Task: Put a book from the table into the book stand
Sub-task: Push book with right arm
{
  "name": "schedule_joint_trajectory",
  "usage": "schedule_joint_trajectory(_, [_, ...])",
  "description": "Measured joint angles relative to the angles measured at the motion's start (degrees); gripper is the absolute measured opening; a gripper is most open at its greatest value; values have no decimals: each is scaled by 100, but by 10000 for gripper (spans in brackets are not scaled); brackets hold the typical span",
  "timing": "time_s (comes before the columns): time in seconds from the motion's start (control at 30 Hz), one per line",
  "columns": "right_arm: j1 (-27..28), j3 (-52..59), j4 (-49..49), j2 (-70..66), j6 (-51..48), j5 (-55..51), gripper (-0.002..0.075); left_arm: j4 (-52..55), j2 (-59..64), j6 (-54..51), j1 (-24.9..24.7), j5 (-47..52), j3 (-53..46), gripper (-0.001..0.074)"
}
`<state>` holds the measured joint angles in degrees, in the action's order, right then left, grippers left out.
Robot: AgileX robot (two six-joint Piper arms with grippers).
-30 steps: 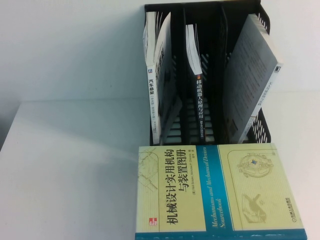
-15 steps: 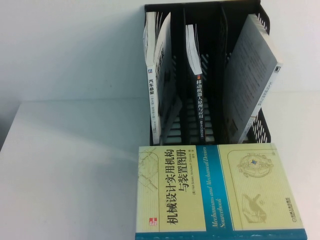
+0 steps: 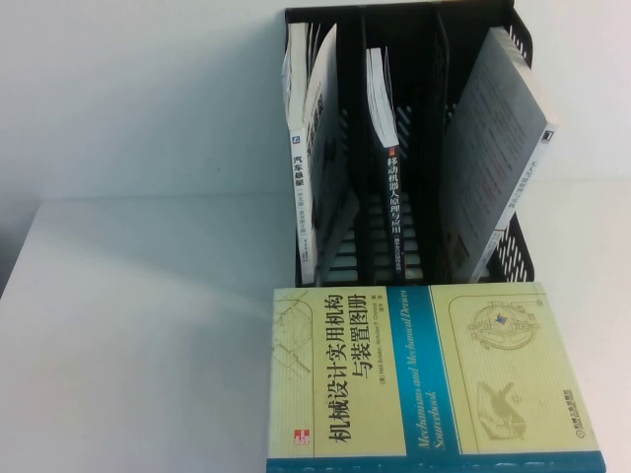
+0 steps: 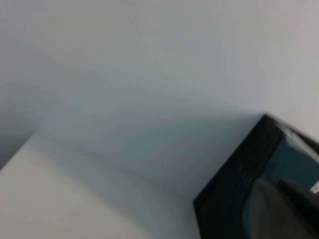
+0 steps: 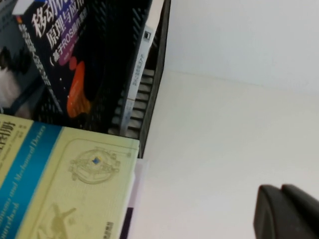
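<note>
The book, pale yellow with a teal band and black Chinese title, lies flat on another book on the white table just in front of the black book stand. It also shows in the right wrist view, with the stand behind it. Neither arm shows in the high view. My right gripper hangs shut and empty over bare table to the right of the book. My left gripper is shut and empty beside the stand's perforated side.
Each stand compartment holds one book: a white-spined book on the left, a dark-spined one in the middle, a grey one leaning on the right. A pale wall stands behind. The table's left half is bare.
</note>
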<state>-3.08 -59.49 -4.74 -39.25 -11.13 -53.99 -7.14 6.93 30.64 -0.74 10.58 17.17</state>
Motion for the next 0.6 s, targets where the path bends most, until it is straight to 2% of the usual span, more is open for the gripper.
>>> schedule_joint_trajectory(0.17, [0,0,-308,-95,625,52,-3,-264,246,289,0,1635,0,-4])
schedule_joint_trajectory(0.27, [0,0,-741,-119,703,101,-3,-728,505,54,0,2432,0,-4])
schedule_joint_trajectory(0.43, [0,191,-1353,-251,659,9,-3,-1721,1362,-1774,-10,3398,301,-4])
schedule_joint_trajectory(0.6, [0,569,-1441,-512,659,-91,-3,-2075,2292,-3064,-10,3637,1096,-4])
